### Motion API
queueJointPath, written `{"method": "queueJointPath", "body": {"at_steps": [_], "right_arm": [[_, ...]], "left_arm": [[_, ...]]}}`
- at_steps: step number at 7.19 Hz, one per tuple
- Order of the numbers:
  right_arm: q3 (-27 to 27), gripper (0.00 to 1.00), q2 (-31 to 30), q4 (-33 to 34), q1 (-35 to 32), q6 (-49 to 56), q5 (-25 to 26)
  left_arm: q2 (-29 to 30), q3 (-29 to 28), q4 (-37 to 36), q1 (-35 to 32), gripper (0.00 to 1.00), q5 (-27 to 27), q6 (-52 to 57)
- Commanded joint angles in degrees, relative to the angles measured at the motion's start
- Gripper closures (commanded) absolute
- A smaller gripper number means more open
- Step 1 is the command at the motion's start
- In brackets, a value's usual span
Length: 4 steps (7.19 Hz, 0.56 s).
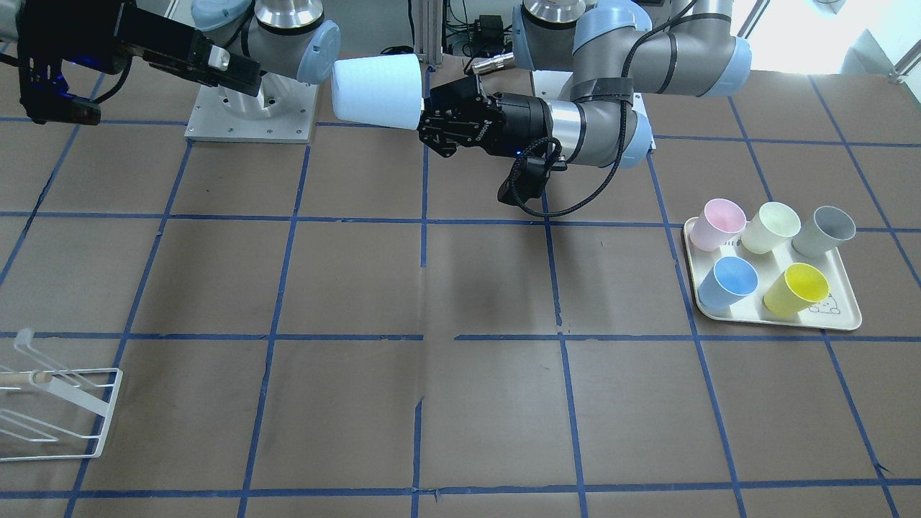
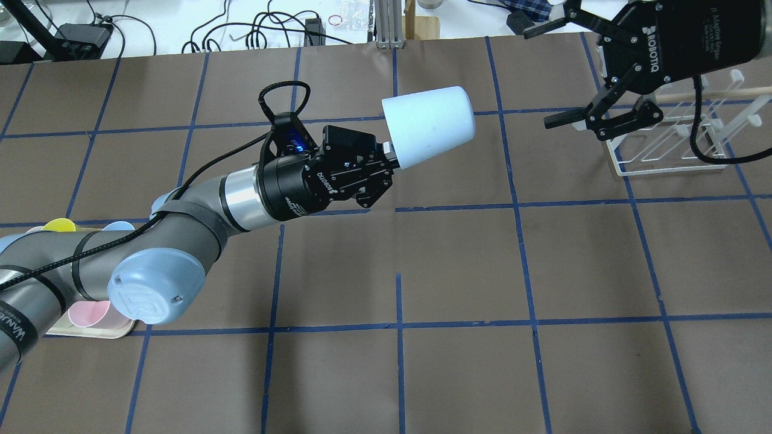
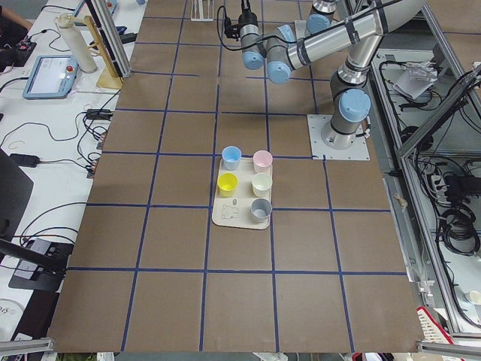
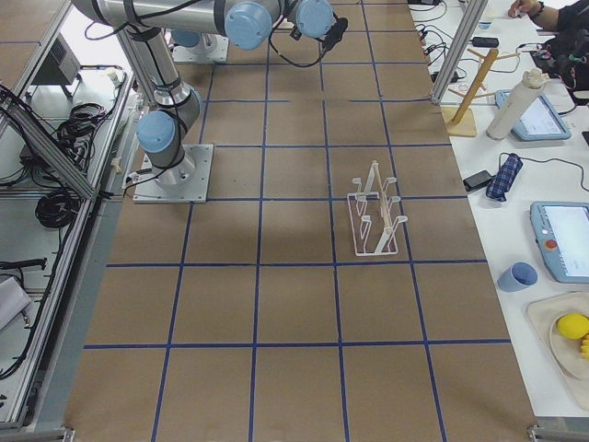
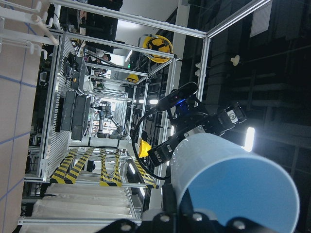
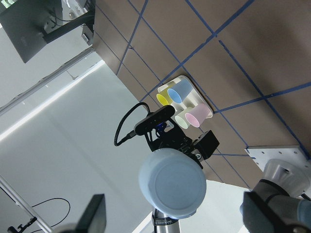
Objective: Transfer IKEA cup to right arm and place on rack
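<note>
My left gripper (image 2: 391,154) is shut on the rim of the IKEA cup (image 2: 428,126), a pale sky-blue tumbler. It holds the cup on its side, high above the table, base toward my right gripper (image 2: 540,75). The cup also shows in the front view (image 1: 378,90). My right gripper is open and empty, a short gap from the cup's base. In the right wrist view the cup's base (image 6: 172,182) sits between the two spread fingers (image 6: 95,213). The white wire rack (image 2: 669,132) stands on the table below the right gripper, also in the front view (image 1: 50,403).
A cream tray (image 1: 842,316) on the left arm's side holds pink (image 1: 719,223), cream (image 1: 771,226), grey (image 1: 826,230), deeper blue (image 1: 728,282) and yellow (image 1: 795,289) cups. Brown table paper with blue tape lines lies between tray and rack.
</note>
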<state>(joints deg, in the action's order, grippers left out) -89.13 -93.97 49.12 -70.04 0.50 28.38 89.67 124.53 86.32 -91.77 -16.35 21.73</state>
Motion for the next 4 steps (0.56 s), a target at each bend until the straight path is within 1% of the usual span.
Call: {"method": "queueJointPath", "body": {"at_steps": [1,2,3,4], "right_arm": [[-0.5,0.0,-0.2,-1.1,-0.1,-3.7,-1.5],[-0.5,0.0,0.2,-1.0,-0.3,-7.1,-1.1],[-0.8,0.0,0.4,-1.2,-0.4,-9.1,1.2],[-1.0,0.0,0.4,-1.4,-0.5,-14.2,4.3]], "left_arm": [[0.1,0.0,-0.8,-1.8,1.0,-0.3,0.0],[0.2,-0.2,-1.1,-2.3,1.0,-0.5,-0.1],[0.2,-0.2,-1.2,-2.4,1.0,-0.6,-0.1],[0.2,-0.5,-1.7,-2.5,1.0,-0.3,0.0]]}}
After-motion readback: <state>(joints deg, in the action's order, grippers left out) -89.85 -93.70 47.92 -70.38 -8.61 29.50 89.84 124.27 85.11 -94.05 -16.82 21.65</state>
